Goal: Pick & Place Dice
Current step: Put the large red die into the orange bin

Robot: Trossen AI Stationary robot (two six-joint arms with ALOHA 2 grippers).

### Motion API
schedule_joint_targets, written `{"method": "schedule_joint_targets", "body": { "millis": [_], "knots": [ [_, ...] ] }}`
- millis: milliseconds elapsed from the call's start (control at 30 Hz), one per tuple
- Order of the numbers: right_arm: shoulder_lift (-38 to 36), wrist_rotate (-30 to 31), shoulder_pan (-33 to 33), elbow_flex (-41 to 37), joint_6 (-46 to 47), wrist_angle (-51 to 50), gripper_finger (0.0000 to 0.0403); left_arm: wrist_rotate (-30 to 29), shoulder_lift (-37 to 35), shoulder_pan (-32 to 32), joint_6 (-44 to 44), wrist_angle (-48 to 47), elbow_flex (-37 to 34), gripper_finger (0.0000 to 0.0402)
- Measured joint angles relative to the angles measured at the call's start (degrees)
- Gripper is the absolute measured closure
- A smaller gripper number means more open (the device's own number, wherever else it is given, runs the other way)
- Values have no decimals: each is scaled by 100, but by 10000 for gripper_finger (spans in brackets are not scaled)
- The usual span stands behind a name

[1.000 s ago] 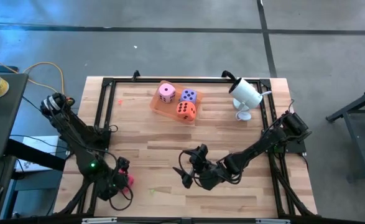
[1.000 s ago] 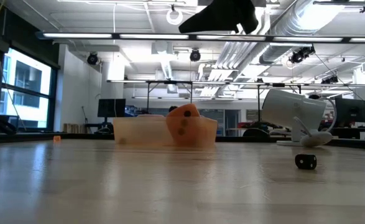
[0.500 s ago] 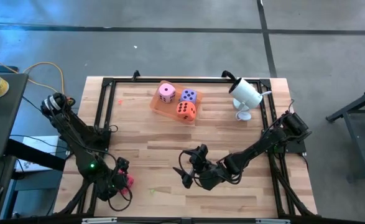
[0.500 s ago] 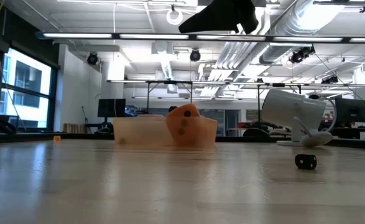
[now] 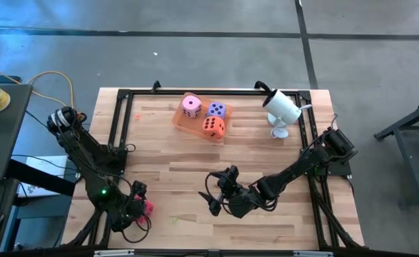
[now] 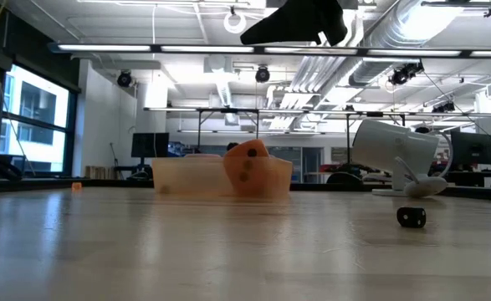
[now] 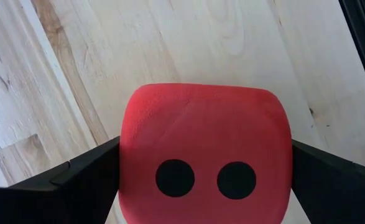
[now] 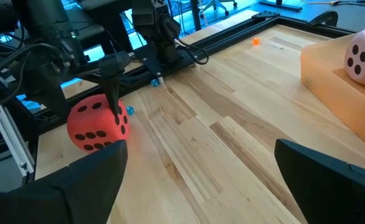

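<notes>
Left hand straddles red die

Four big dice in all: one pink die, one lavender-purple die and one orange die sit in one translucent orange tray, and one red die lies apart on the desk. One white camera stands there. Two robot arms.

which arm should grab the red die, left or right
Left. The left gripper already straddles the red die, fingers open on both sides. The right gripper waits open mid-table, well away.
</notes>
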Motion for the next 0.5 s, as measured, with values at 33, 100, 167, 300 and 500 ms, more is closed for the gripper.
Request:
{"method": "schedule_joint_targets", "body": {
  "millis": [33,100,167,300,500],
  "knots": [
    [0,0,0,0,0,0,7,1,0,0,-4,6,0,6],
    [0,-2,-5,0,2,0,7,6,0,-10,-89,23,0,6],
    [0,0,-13,0,1,0,7,-12,0,-64,-196,26,0,6],
    [0,4,-59,0,1,0,7,-188,-1,-178,-324,64,-29,6],
    [0,0,-92,0,2,0,7,-317,-17,-221,-305,423,-306,6]
  ]
}}
